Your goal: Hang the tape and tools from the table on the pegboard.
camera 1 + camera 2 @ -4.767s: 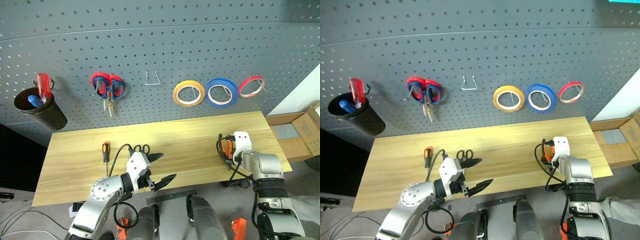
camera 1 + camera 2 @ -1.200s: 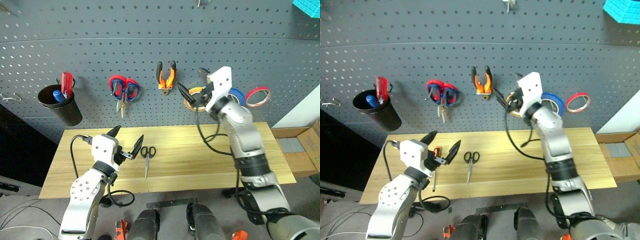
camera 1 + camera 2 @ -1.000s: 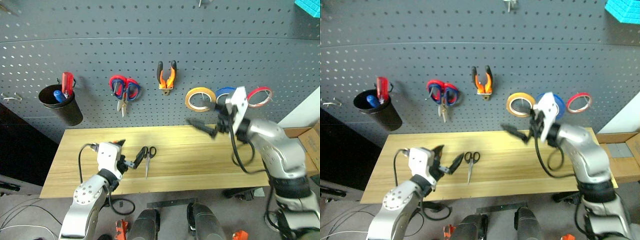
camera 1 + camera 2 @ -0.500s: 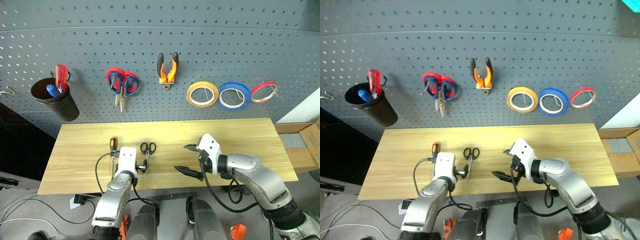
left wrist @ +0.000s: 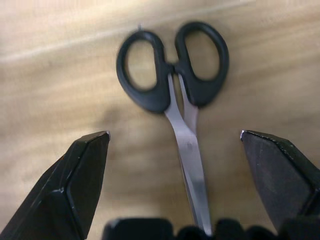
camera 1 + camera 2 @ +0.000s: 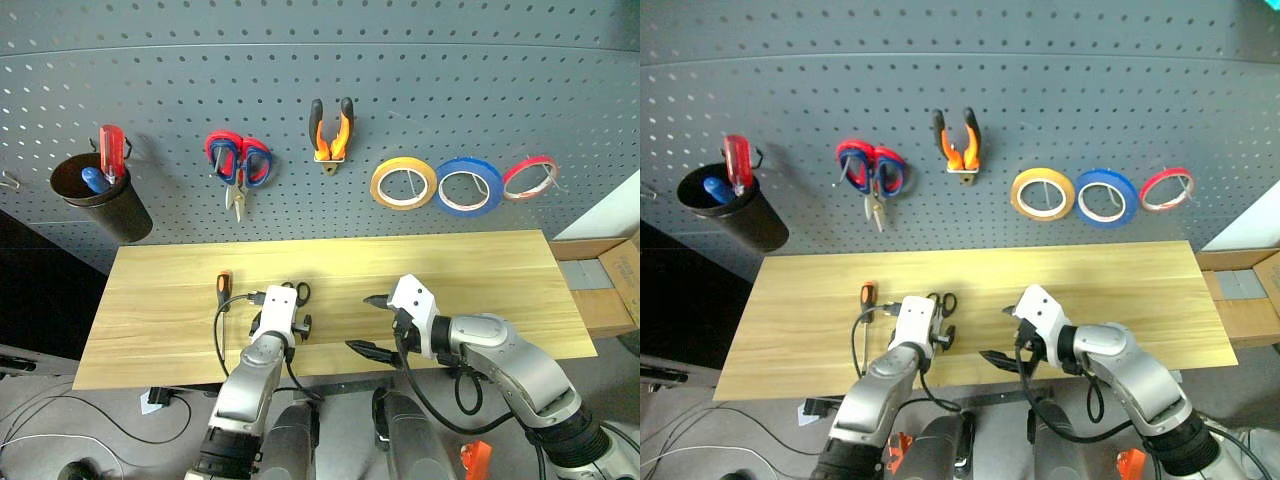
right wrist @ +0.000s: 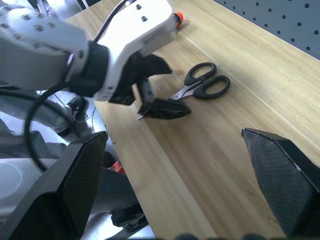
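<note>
Left end effector (image 5: 175, 150), released, straddles the black scissors (image 5: 175, 85) on the counter (image 6: 480, 270); right end effector (image 6: 368, 323) released at 3 o'clock.

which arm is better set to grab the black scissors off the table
Left. The left gripper hangs open right over the black scissors, blades between its fingers. The right gripper is open but off to the side.

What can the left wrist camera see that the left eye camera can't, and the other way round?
The left wrist view alone shows the scissors' steel blades running between the open left hand's fingers. The left eye view alone shows the pegboard with pliers and yellow tape hanging, the screwdriver on the table, and the open right hand. Both show the black scissors, the left hand and the table.
</note>
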